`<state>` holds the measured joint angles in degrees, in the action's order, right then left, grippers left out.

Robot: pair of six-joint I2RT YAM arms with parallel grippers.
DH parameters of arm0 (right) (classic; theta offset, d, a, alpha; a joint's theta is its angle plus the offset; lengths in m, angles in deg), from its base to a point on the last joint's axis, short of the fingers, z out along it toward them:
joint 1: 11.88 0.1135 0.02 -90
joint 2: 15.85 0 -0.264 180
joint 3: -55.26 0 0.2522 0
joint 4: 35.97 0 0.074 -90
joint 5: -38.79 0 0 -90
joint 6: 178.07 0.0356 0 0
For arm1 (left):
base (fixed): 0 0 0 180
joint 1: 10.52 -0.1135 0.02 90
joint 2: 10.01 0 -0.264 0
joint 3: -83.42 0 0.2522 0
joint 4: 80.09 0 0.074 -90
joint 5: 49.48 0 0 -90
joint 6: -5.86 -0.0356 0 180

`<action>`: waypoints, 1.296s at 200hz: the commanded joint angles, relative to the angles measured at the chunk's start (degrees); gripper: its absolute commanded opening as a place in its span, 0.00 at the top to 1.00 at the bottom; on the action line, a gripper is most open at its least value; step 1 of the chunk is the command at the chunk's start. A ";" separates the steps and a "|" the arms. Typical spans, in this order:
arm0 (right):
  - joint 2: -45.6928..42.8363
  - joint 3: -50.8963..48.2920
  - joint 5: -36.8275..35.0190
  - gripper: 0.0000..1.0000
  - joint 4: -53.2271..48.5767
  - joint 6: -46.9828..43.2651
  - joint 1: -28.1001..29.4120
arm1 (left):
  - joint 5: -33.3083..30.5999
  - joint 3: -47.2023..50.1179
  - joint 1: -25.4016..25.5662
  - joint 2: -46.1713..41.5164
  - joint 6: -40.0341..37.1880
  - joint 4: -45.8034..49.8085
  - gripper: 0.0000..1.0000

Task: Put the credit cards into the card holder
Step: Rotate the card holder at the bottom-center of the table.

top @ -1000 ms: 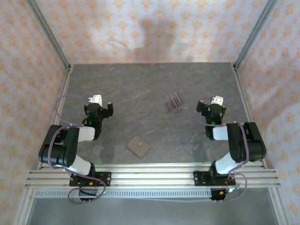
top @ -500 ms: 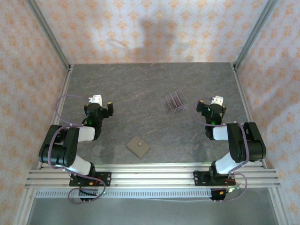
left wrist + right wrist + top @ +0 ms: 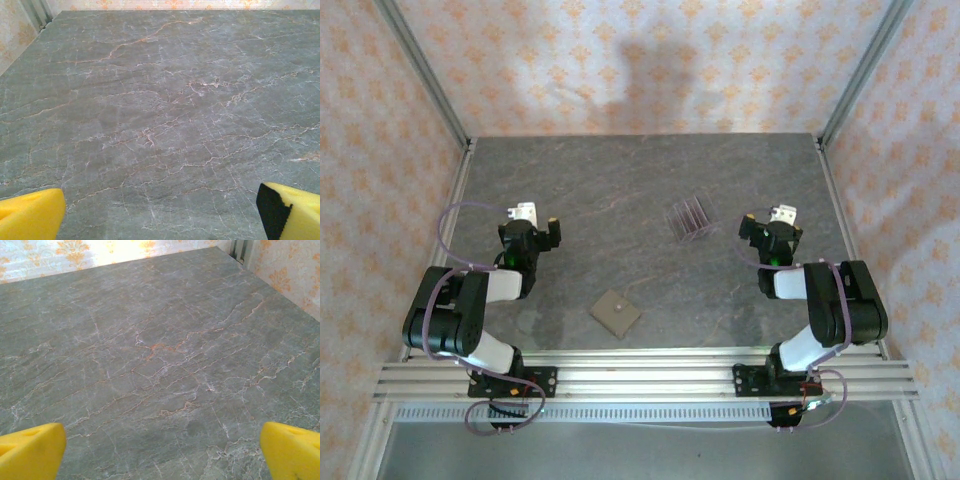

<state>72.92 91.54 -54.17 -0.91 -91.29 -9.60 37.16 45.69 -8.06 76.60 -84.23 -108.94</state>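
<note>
Viewing from top: left pincer (image 3: 533, 222) and right pincer (image 3: 772, 222) both spread wide, grasping nothing. Credit cards (image 3: 688, 214) stand on edge in clear rack (image 3: 693, 231) mid bench (image 3: 620, 170), nearer right pincer. Tan card holder (image 3: 616, 313) lies flat near front edge, between arms.

Left wrist: yellow fingertips (image 3: 30, 216) apart over bare bench.

Right wrist: fingertips (image 3: 31, 450) likewise apart.

Risks: cards packed close, so pinch may take two or tip rack; light holder may slide under push.

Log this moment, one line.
left gripper open, empty | right gripper open, empty | credit cards in clear rack | card holder untouched

Black-and-white arms (image 3: 450, 318), yellow tool pads (image 3: 31, 216)
</note>
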 commanded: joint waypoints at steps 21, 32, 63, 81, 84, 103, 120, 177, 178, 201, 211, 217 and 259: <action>-0.14 -0.06 -1.66 0.01 1.38 0.69 -0.19 | 0.47 -0.99 -0.55 -0.94 -0.63 1.04 0.00; -0.53 -0.90 -6.11 0.01 2.90 2.35 -0.25 | -1.35 -1.66 -0.53 -2.16 0.10 2.84 0.00; -9.74 -3.64 -10.87 0.01 -0.16 2.86 0.52 | -6.00 -14.04 -0.47 -6.75 2.02 28.37 0.00; -18.51 -0.73 -14.83 0.01 -11.62 7.18 0.53 | -6.13 -17.60 -0.45 -10.31 8.75 36.60 0.00; -19.97 -0.14 -16.45 0.01 -13.48 9.73 0.53 | -5.53 -18.12 -0.44 -10.71 9.96 38.08 0.00; -28.79 2.42 -22.64 0.01 -27.96 27.85 -0.09 | -5.72 -25.88 -0.39 -11.27 17.13 53.59 0.00; -35.66 2.17 -21.47 0.01 -33.65 32.89 -0.84 | -9.60 -29.39 -0.34 -12.09 24.92 62.48 0.00; -38.66 13.53 -6.06 0.01 -57.30 32.74 -0.09 | 9.48 -24.39 1.24 -23.98 33.32 67.97 0.00; -38.40 13.92 -5.77 0.01 -57.63 32.66 0.04 | 9.76 -24.34 1.41 -24.14 33.41 68.12 0.00; -34.45 17.53 -1.54 0.01 -63.44 30.62 4.88 | 13.61 -19.84 7.87 -28.56 37.31 69.50 0.07; -32.79 18.48 -0.39 0.01 -64.84 30.34 6.98 | 15.09 -17.79 10.83 -29.87 39.33 70.01 0.11; -31.73 18.96 0.15 0.01 -65.72 30.30 8.01 | 16.35 -16.65 12.63 -30.57 40.35 70.20 0.13; -26.81 20.82 0.27 0.01 -66.99 29.63 17.44 | 17.78 -5.98 26.02 -37.72 52.86 68.98 0.33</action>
<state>44.75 110.12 -55.04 -63.22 -60.30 3.52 52.64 35.18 12.11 42.53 -41.59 -41.64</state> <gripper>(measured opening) 0.993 0.703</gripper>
